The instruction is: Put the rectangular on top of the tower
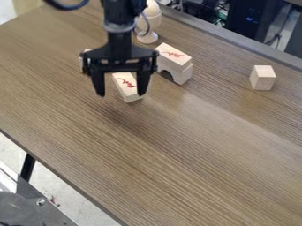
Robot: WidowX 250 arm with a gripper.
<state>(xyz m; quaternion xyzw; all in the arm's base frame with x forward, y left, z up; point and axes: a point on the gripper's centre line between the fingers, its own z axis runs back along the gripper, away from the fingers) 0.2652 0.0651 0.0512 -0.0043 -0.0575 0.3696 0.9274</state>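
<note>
Black arm (pixel 121 12), greyish wrist collar (pixel 119 28), blocky crossbar (pixel 119 54), curved black cable (pixel 66 8).

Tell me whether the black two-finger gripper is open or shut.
Open: the black gripper has its two fingers spread wide apart.

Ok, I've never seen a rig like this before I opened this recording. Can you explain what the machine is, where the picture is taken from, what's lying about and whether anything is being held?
The machine is a black robot arm coming in from the top, ending in a two-finger gripper. The one picture comes from a fixed camera looking down at a slant on a wooden table.

Between the spread fingers you see a pale rectangular block with a red mark; neither finger seems to grip it. Beside the gripper, another red-marked block sits on an arched block. Farther right stands a small plain block, and behind the gripper is a rounded wooden piece, partly hidden.
</note>
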